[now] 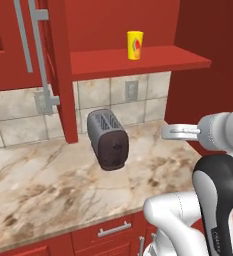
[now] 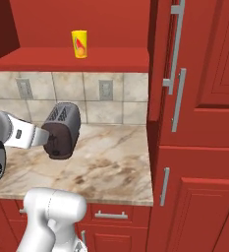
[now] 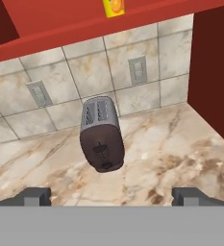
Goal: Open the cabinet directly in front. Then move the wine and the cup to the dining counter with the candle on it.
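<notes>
We see the cabinet (image 1: 63, 70) standing open, the cup (image 1: 134, 45) on its shelf, our empty gripper (image 3: 111, 196) spread wide beside the toaster (image 1: 108, 139).

A kitchen: toaster (image 1: 108, 139) on marbled worktop (image 1: 48, 185), red cabinets (image 2: 199, 98).

Light: I saw even, bright, flat rendering.
Shadows: soft, faint under the dark grey metal toaster (image 1: 108, 139).
Focus: sharp throughout.
</notes>
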